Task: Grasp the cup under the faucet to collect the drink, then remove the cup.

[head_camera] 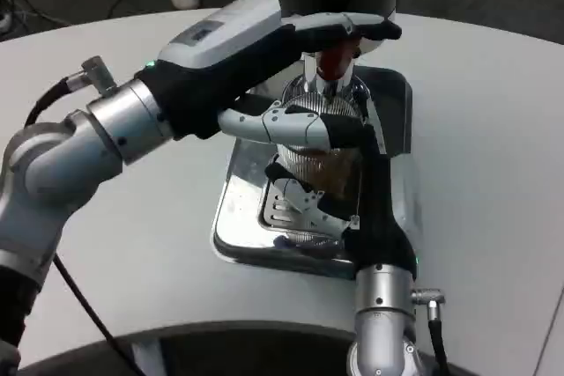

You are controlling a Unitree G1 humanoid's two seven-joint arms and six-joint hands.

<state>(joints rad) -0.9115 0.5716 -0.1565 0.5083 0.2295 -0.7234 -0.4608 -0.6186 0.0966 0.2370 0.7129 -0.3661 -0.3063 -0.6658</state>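
Right hand (328, 160), coming up from below the faucet (333, 63), is wrapping its fingers around the cup (319, 134), which I am judging to be not yet grasped; the cup is standing upright directly under the faucet, over the metal drip tray (238, 217). Left hand (330, 31) is reaching in from the left and lying across the top of the faucet, fingers extended over the red handle; whether it is pressing or merely touching, I cannot tell. I am noting the deciding relation: the cup's long axis is running vertical, in line with the faucet above, so I am judging that removal is calling for a pull toward the robot, clear of the faucet. Right hand is the nearer one. Brownish liquid seems to be showing low in the cup, but its level is being masked by the fingers. The dispenser body behind the faucet is cut off.
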